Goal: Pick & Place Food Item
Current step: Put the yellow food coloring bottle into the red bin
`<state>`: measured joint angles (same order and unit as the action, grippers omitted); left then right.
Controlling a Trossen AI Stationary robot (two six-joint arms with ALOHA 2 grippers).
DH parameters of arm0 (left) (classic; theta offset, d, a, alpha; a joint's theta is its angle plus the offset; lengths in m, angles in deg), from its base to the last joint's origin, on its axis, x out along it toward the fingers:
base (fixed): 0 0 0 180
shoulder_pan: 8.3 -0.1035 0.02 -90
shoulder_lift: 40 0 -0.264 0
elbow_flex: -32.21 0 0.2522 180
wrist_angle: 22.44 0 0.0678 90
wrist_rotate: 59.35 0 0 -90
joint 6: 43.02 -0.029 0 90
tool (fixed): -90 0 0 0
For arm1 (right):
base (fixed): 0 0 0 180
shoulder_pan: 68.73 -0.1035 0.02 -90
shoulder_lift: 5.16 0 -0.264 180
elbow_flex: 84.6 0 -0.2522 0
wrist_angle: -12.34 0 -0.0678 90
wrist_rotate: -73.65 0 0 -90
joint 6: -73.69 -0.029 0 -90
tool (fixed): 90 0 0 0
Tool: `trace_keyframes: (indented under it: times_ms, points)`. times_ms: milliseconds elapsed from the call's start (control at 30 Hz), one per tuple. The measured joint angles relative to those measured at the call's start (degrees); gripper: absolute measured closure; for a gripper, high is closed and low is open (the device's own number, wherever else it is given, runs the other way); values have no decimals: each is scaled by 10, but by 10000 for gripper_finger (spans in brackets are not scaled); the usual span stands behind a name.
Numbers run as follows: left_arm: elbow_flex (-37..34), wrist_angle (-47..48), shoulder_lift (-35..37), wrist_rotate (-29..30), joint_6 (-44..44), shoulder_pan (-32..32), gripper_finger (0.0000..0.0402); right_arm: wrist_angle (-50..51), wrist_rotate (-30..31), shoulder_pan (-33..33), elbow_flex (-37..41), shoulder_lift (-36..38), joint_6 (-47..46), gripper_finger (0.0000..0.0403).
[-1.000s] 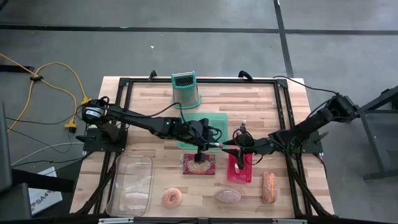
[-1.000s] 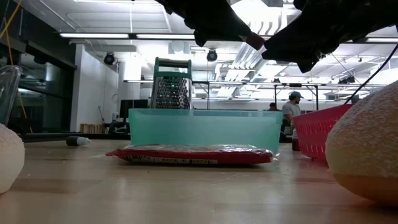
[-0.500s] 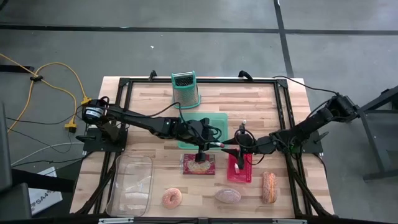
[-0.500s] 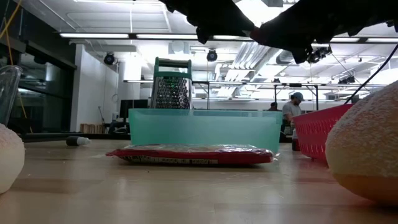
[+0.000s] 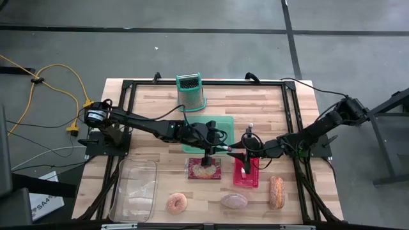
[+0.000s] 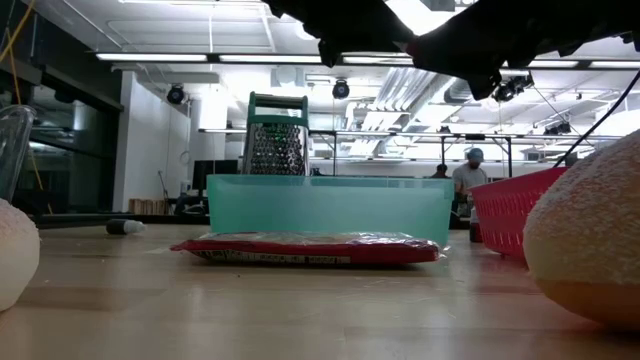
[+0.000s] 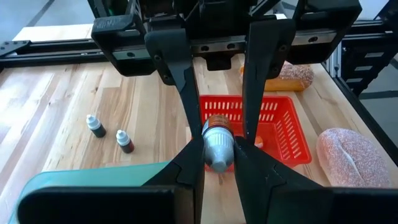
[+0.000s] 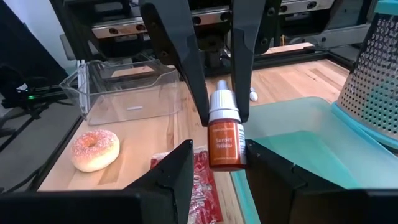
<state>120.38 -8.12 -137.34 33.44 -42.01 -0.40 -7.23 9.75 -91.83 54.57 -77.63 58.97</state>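
Note:
A small dropper bottle (image 8: 225, 138), white cap and orange body with a "Sunset Yellow" label, hangs in the air between my two grippers. It is above the table's middle, between the red food packet (image 5: 204, 168) and the red basket (image 5: 246, 176). My left gripper (image 5: 225, 149) reaches in from the left and is shut on the cap end. My right gripper (image 5: 239, 152) reaches in from the right and is part open around the body end. A donut (image 5: 176, 203), a round bread (image 5: 234, 201) and a long loaf (image 5: 276, 191) lie along the near edge. My left gripper pinches the bottle's white cap (image 7: 217, 149) between its two fingers. It comes nearly level from the table's left. The bottle is lifted clear of the table. My right gripper has the orange body (image 8: 225, 152) between its two part-open fingers, one on each side of the label. It comes nearly level from the table's right, facing the left gripper. The bottle lies in line with both sets of fingers.
A teal tray (image 5: 223, 124) lies behind the grippers, with a metal grater (image 5: 191, 91) at the far edge. A clear plastic container (image 5: 134, 188) sits near left. Two more small bottles (image 7: 109, 134) stand on the wood on the far side.
My right gripper has tipped a little at the wrist while staying in place. My left gripper stays shut on, and my right part open around, the bottle, which remains in the air between them.

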Motion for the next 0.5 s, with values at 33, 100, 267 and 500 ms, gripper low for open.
trace_keyframes:
  times_ms: [33, 100, 267, 500]
  points:
    - [0, 0, 0, 0, 0, 0, 340, -1, -2, 0, 0, 0, 0, 275]
    - [0, 0, 0, 0, 0, 0, 340, -4, -6, 0, 0, 0, 0, 275]
    - [0, 0, 0, -1, 0, 0, 340, -6, -7, 0, 0, 0, 0, 287]
    - [0, 0, 0, -1, 3, 0, 340, -6, -7, 0, 0, 0, 0, 322]
